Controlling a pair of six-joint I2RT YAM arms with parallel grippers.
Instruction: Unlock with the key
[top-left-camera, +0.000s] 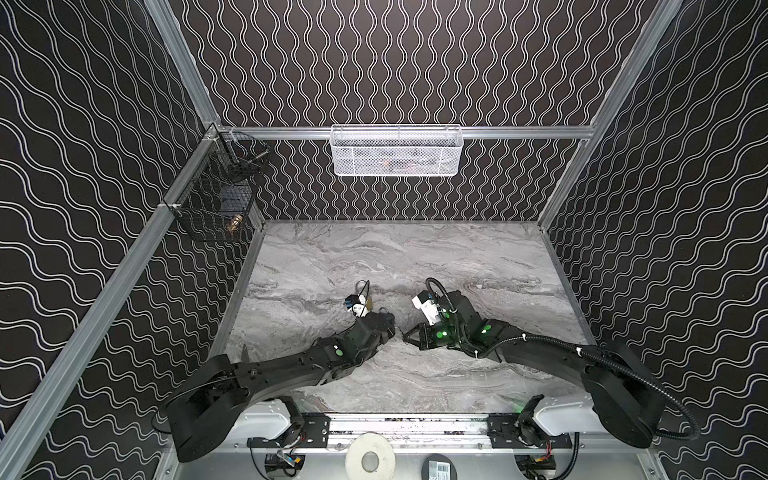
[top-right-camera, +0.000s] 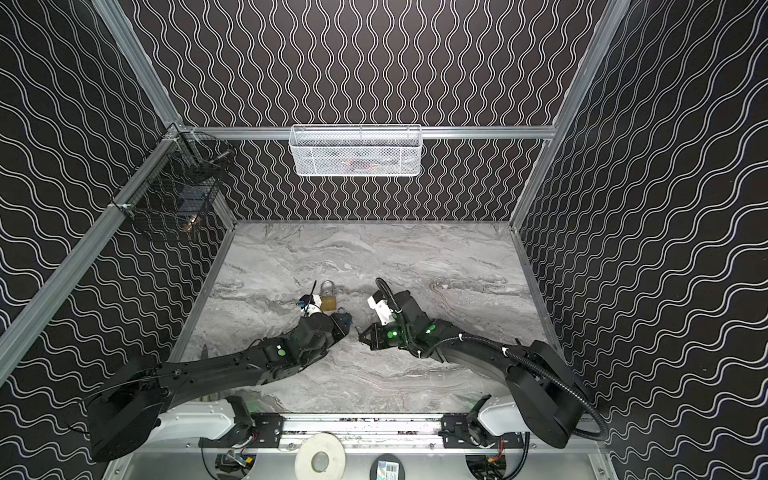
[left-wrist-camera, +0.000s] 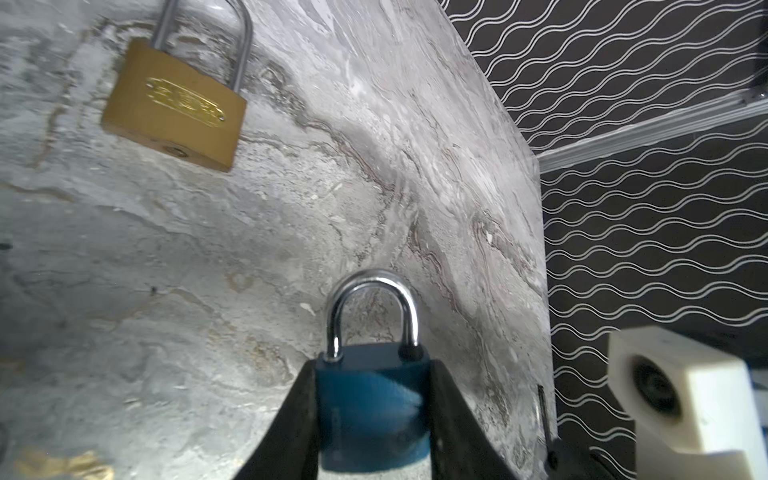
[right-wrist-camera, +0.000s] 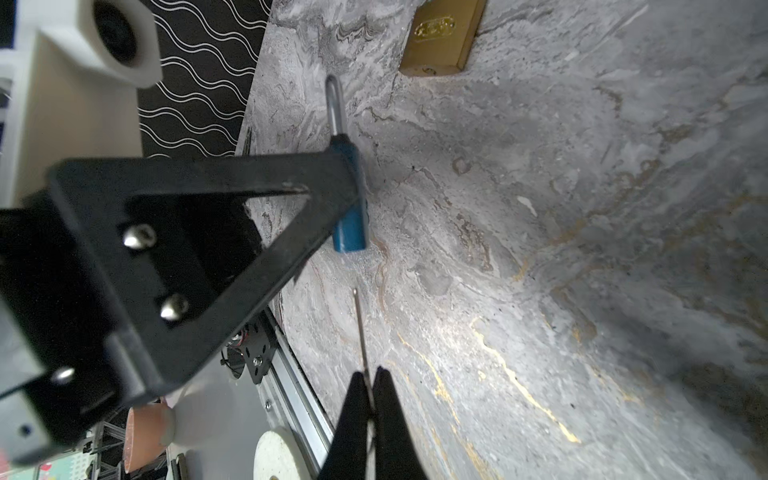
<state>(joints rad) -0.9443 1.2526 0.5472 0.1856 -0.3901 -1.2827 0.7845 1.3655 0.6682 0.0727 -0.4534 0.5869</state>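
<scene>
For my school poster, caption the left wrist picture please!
The left end effector clamps a blue padlock; a brass padlock lies on the marble table.

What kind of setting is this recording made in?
Probably a lab robot cell, not a home: an aluminium frame with patterned walls boxes in a marble-look tabletop, with a mounting rail along its front.

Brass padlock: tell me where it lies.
The brass padlock lies on the marble table, left of centre in a top view, just beyond the left gripper holding the blue padlock.
</scene>
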